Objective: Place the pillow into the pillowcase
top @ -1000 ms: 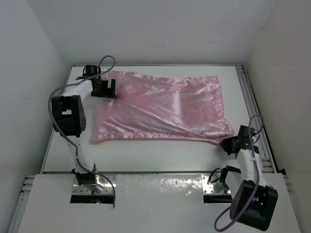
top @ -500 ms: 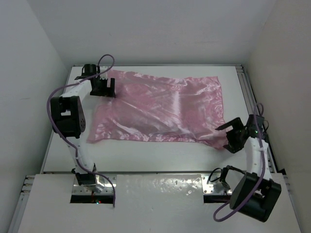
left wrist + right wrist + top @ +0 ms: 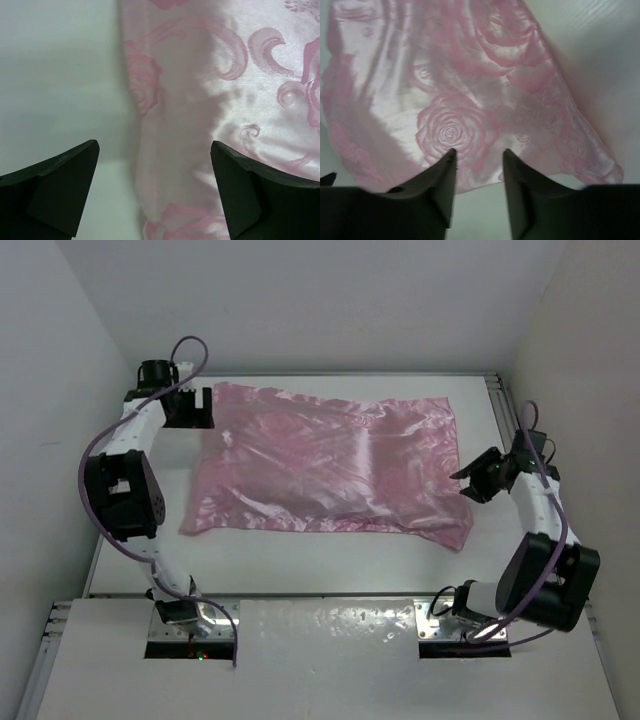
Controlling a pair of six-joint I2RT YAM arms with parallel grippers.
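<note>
The pillowcase [image 3: 325, 465] is spread on the table [image 3: 330, 560], long axis left to right; no pillow is seen. The left tool [image 3: 195, 410] is released over its far-left corner, and the right tool [image 3: 468, 483] is released beside its right edge.

The pillowcase [image 3: 330, 465] is showing as thin pink cloth with a satin gloss. Its woven roses and swirls are looking a shade duller than the shiny ground, and it is wrinkling softly. The table [image 3: 300, 560] is looking smooth, white and faintly reflective. The left gripper [image 3: 154, 143] and right gripper [image 3: 479, 151] are reading as matt black plastic. The base plate [image 3: 330, 625] is gleaming like bare metal.
</note>
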